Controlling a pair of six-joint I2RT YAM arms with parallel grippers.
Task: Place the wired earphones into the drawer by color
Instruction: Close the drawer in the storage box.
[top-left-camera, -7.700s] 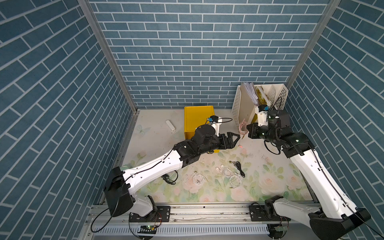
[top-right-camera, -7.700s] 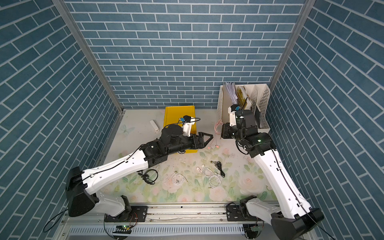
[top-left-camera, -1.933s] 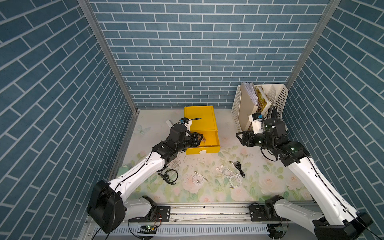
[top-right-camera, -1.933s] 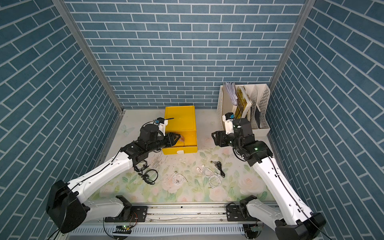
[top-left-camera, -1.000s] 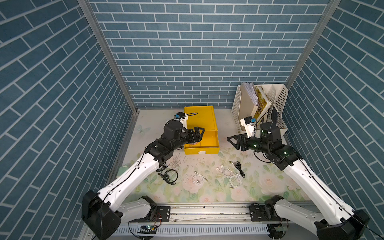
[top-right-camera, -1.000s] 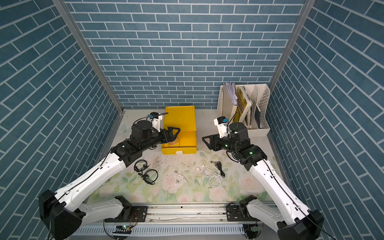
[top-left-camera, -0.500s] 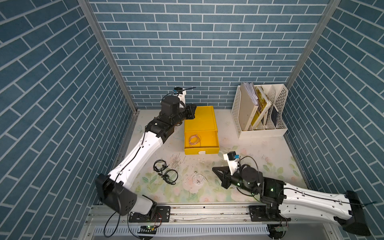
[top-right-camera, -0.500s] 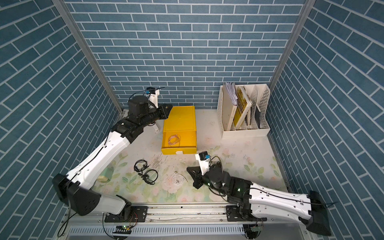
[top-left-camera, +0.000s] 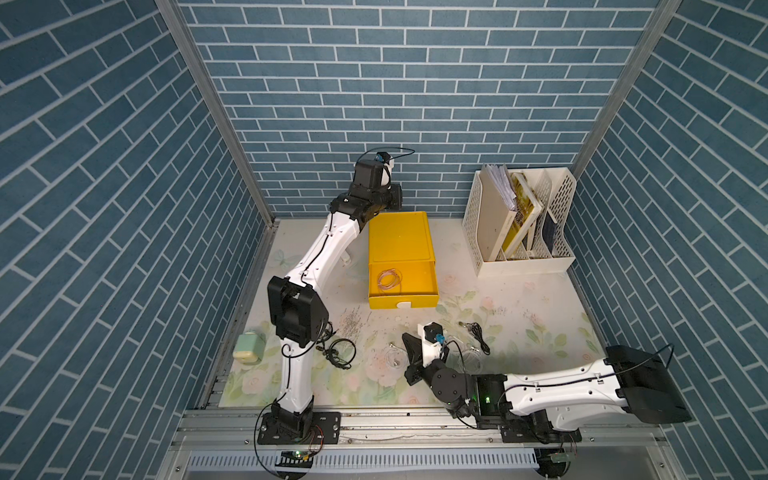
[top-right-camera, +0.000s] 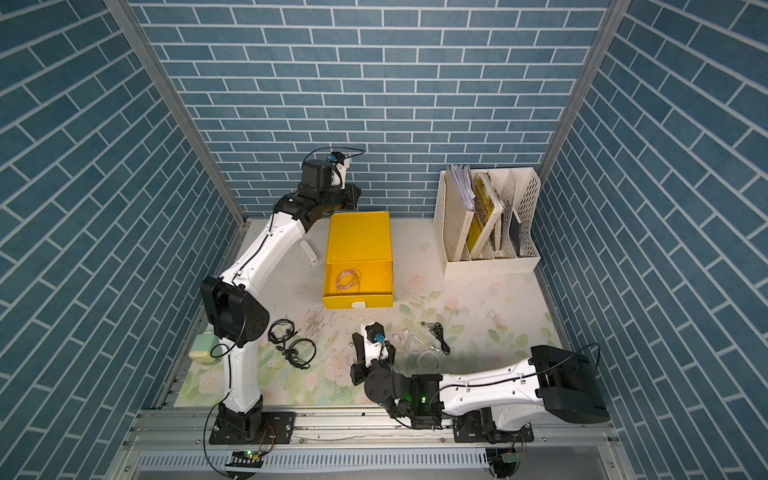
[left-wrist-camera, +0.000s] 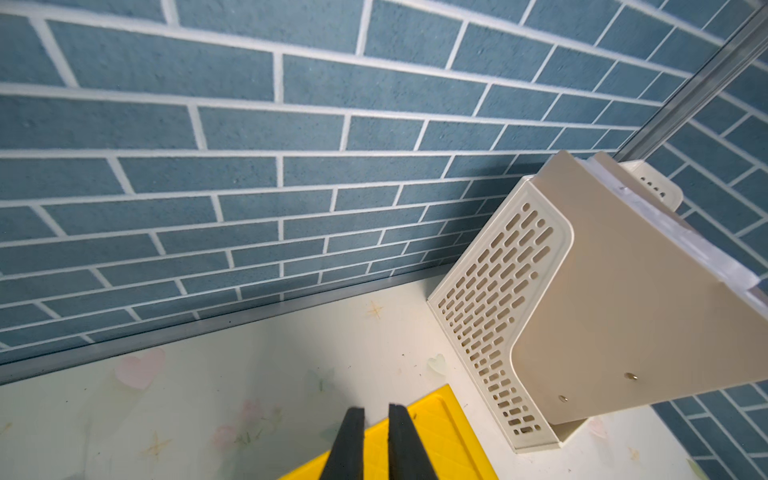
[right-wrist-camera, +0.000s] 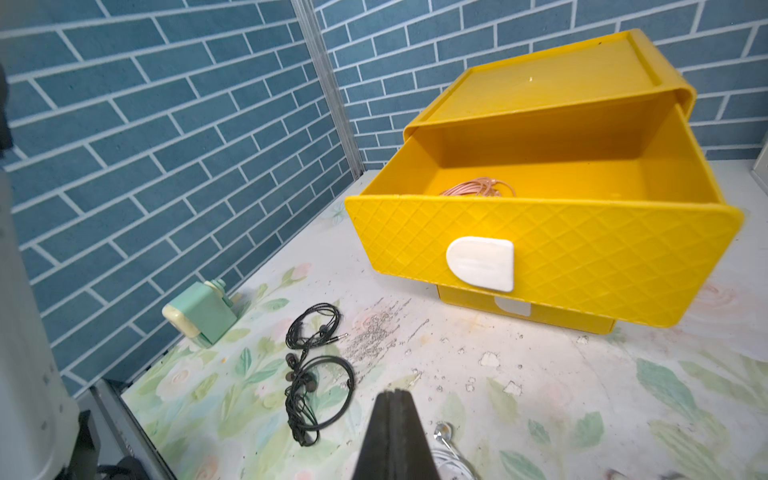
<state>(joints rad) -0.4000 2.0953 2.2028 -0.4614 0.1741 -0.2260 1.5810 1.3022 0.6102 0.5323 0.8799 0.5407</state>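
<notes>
The yellow drawer (top-left-camera: 403, 300) is pulled open, and a pink coil of wired earphones (top-left-camera: 388, 279) (right-wrist-camera: 482, 187) lies inside. Black earphones (top-left-camera: 338, 353) (right-wrist-camera: 311, 332) lie front left on the mat. Another black pair (top-left-camera: 478, 332) lies front right, with white earphones (top-left-camera: 469, 357) (top-right-camera: 419, 349) beside it. My left gripper (top-left-camera: 397, 196) (left-wrist-camera: 376, 409) hangs at the back wall over the cabinet's rear corner. Its jaws stand nearly together and empty. My right gripper (top-left-camera: 409, 347) (right-wrist-camera: 395, 392) sits low at the front, shut and empty, between the black and white coils.
A white file rack (top-left-camera: 519, 224) with books stands back right. A mint-green sharpener (top-left-camera: 248, 353) (right-wrist-camera: 199, 311) sits by the left wall. A small white object (top-right-camera: 309, 251) lies left of the cabinet. A second drawer (right-wrist-camera: 513, 305) below is shut.
Both grippers have shut. The left arm swung from the drawer back to the rear wall. The right arm folded down to the table's front.
</notes>
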